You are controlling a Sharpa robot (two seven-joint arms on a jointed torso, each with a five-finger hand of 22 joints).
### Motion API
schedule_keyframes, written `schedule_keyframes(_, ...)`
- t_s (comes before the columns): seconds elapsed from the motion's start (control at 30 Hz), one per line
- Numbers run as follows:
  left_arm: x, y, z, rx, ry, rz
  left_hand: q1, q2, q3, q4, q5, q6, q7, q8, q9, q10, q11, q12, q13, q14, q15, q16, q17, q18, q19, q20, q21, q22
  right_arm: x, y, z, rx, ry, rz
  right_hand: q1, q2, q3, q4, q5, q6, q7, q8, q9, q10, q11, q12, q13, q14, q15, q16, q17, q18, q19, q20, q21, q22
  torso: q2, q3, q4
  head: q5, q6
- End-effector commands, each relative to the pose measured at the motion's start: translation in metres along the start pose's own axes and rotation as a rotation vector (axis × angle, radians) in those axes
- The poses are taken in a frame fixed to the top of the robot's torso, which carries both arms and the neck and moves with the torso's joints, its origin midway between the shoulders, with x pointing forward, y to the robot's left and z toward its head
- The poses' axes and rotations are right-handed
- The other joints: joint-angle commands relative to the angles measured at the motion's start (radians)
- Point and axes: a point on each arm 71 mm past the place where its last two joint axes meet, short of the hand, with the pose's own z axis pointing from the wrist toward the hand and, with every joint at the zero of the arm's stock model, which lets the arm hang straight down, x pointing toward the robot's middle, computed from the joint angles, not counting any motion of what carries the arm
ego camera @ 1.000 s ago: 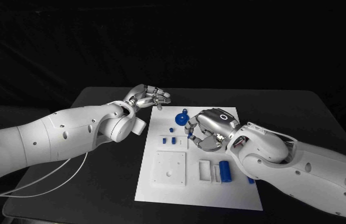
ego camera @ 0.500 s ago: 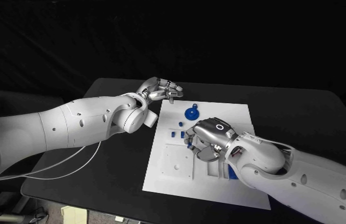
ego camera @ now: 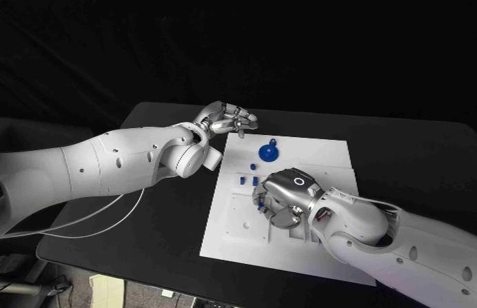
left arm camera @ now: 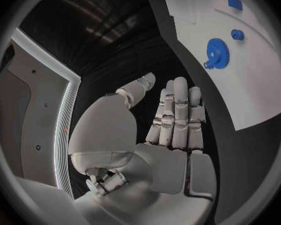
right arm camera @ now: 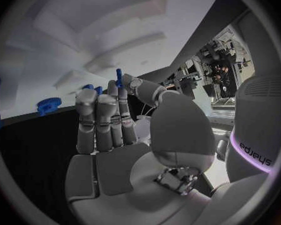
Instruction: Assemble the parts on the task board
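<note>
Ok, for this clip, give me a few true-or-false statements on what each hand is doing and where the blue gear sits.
1. The right hand pinches a small blue peg. True.
2. The left hand holds the blue gear. False: the gear lies on the white board, and the left hand holds nothing.
3. The right hand is over the board. True.
4. The left hand rests flat on the middle of the board. False: it is at the board's far left corner, fingers apart.
</note>
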Motion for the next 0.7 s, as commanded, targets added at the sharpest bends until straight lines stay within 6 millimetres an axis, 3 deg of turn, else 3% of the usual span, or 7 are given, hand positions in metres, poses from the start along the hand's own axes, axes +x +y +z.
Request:
schedule_keyframes(0.03,0.0009,-0.002,0.0006,0.013,-0.001,-0.007,0.001,0.011,0.001,-0.006,0.006,-0.009,0.0,0.005,0.001,-0.009,0.001,-0.001,0.001,0.0,0.003,-0.007,0.001,-0.01,-0.005,-0.034,-0.006,0.0,0.003,0.0031,-0.0004,-0.014,0.03,-0.014,0.003,0.004,-0.005,-0.003,0.004,-0.001,0.002,0.003,0.002,0.038,0.009,0.007,0.002,-0.001,-0.004,-0.002,-0.001,0.085,0.0,-0.005,0.001,0.014,0.0,0.0006,-0.0005,0.004,-0.006)
schedule_keyframes(0.7,-0.0004,-0.0014,0.0004,0.011,-0.002,-0.007,0.0,0.012,0.001,-0.006,0.005,-0.01,0.0,0.005,0.001,-0.009,0.001,-0.001,0.001,0.0,0.004,-0.008,0.002,-0.011,-0.005,-0.034,-0.007,0.001,0.0063,-0.0015,-0.0031,0.0,0.045,-0.04,0.003,0.007,-0.007,-0.006,0.004,-0.002,0.002,0.003,0.002,0.039,0.01,0.005,0.002,0.0,-0.004,-0.003,-0.003,0.085,0.0,-0.005,0.001,0.014,0.0,0.0009,-0.0011,0.008,-0.012)
